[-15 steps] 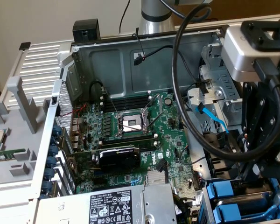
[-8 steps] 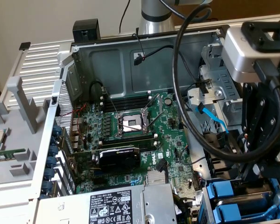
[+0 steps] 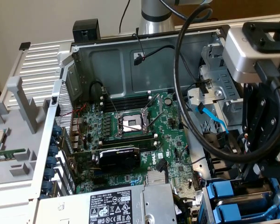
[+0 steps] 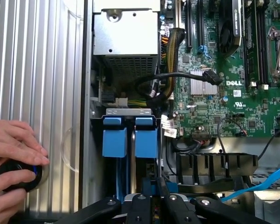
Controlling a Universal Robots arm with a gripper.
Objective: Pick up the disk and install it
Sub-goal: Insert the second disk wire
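two blue trays [image 4: 115, 142] are seen just ahead of the gripper [image 4: 151, 186], whose fingers are pinched on a blue edge, judged to be the disk [image 4: 141, 191], lying lengthwise with them.

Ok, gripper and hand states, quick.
Gripper: closed, apparently gripping the disk by its blue frame.
Person's hands: resting on a black round knob.
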